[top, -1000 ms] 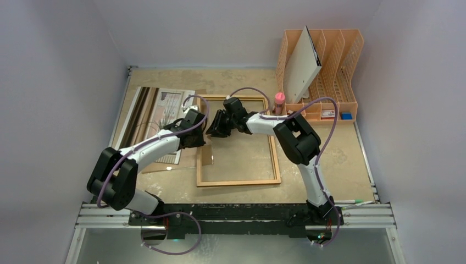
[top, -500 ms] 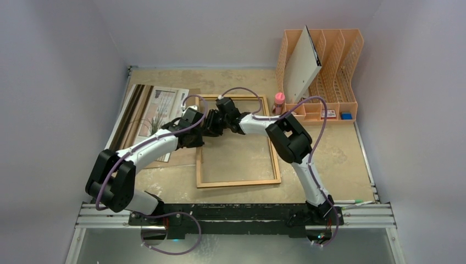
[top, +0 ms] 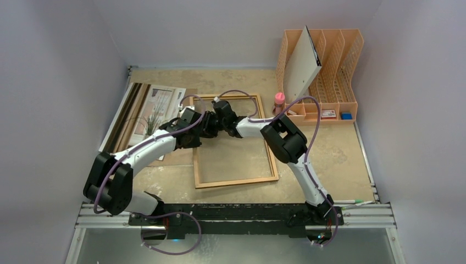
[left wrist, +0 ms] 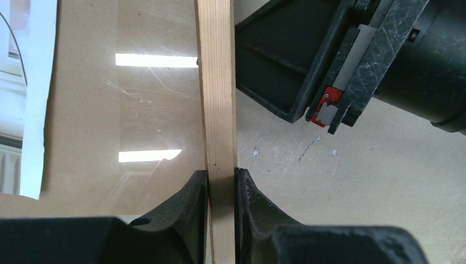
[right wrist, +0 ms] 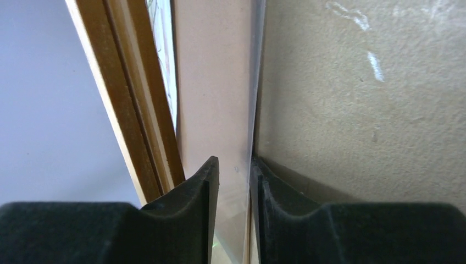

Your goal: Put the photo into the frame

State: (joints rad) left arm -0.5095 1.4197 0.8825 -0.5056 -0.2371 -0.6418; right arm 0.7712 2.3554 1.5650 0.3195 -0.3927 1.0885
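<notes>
Left hand (left wrist: 221,175) is clamped on the left rail of the frame (left wrist: 218,82), one finger on each side of the wood. At the far left of the desk (top: 340,154) the photo (top: 159,107) lies flat, partly over a brown board (top: 178,157), outside the frame. The frame is at mid-desk, its left side held up off the desk. Right hand (right wrist: 235,165) sits just beside the left one, narrow, its fingers either side of a thin clear edge; whether it grips I cannot tell. An orange file rack (top: 335,66) stands at the far right.
</notes>
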